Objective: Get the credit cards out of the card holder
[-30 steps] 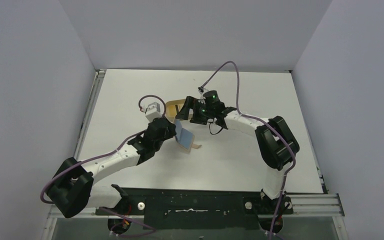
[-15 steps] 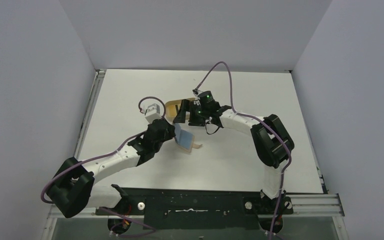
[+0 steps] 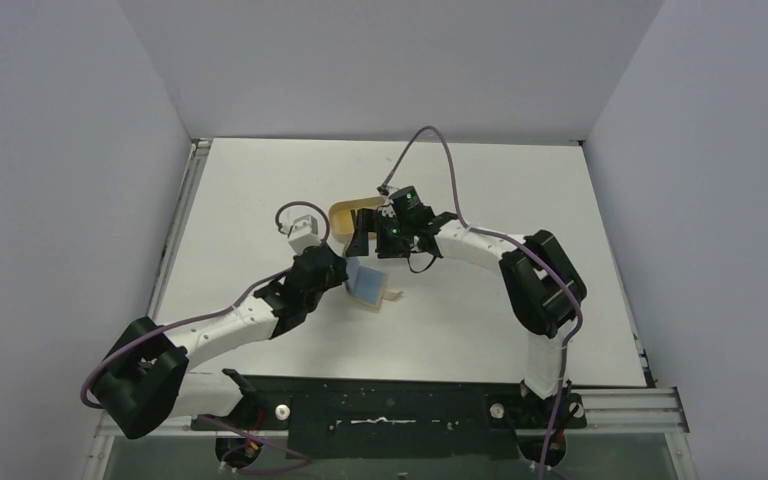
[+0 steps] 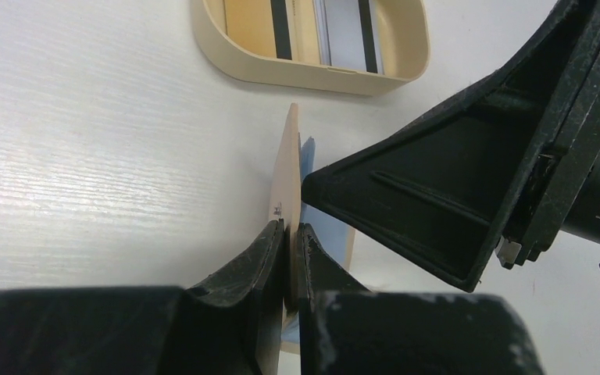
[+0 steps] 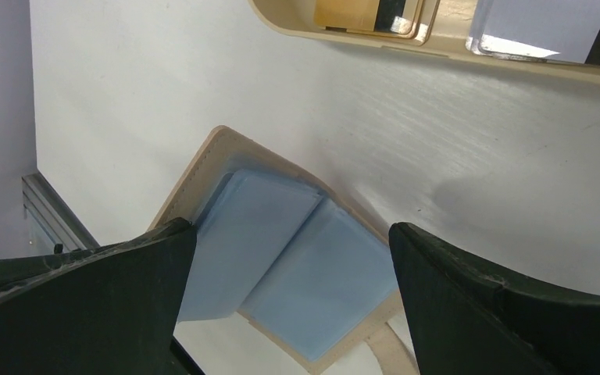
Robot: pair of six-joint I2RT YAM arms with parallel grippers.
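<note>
Currently propped on edge at the middle of the white table (image 3: 260, 200): a small tan-brown card holder (image 3: 368, 283), folded open, with its light blue inside turned toward the far right. Flat blue pockets framed by a stitched tan border in the right wrist view. Pinched by its tan outer flap between the pressed-together fingers of the left gripper (image 4: 287, 234), with the arm reaching in from the near left, elbow bent. Straddled from above by the right gripper (image 5: 291, 230), fingers spread wide to either side of the blue panel, one tip close against it in the left wrist view, contact unclear; arm curling in from the right. Just beyond, on the far side, an oval tan tray (image 4: 312, 70) with two credit cards (image 4: 250, 23) inside, one yellowish, one grey, each crossed by a black stripe.
</note>
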